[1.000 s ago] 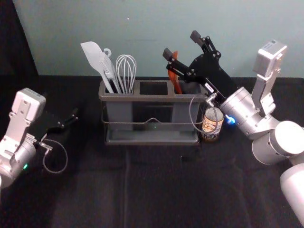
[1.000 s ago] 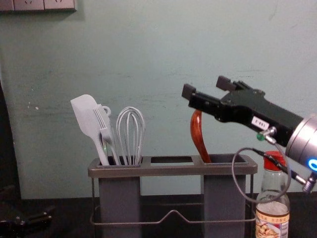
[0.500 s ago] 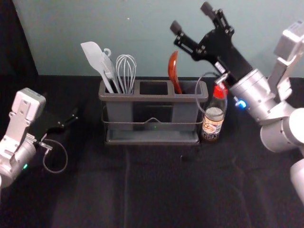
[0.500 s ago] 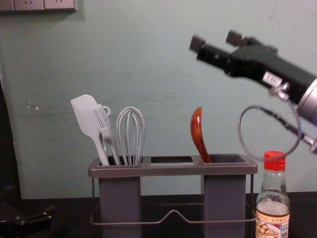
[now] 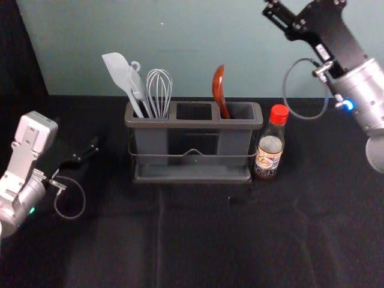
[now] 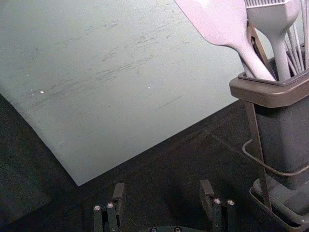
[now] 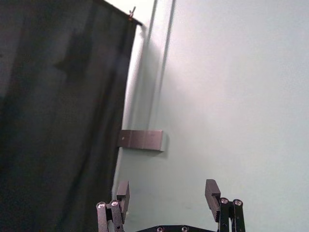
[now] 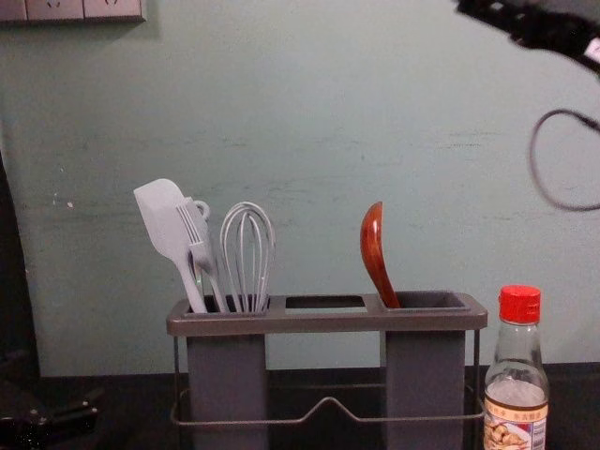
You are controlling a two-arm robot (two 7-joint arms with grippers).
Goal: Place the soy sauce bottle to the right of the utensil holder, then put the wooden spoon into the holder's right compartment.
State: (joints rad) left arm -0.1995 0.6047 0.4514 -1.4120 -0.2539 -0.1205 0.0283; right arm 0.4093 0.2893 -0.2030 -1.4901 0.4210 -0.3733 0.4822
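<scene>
The right gripper is raised high at the head view's upper right, above and right of the holder; in the right wrist view the right gripper stands open, nothing between its fingers. The wooden spoon leans in the right compartment of the utensil holder. Upright just right of the holder stands the soy sauce bottle, red-capped; the chest view has the bottle there too. Parked at the left is the left gripper; in the left wrist view the left gripper is open and empty.
A white spatula, a fork-shaped utensil and a whisk stand in the holder's left compartment. Behind the black-covered table rises a pale wall. A dark curtain hangs in the right wrist view.
The right gripper has moved up and to the right, away from the spoon and holder, uncovering the bottle's red cap. Spoon, bottle and left arm stayed where they were.
</scene>
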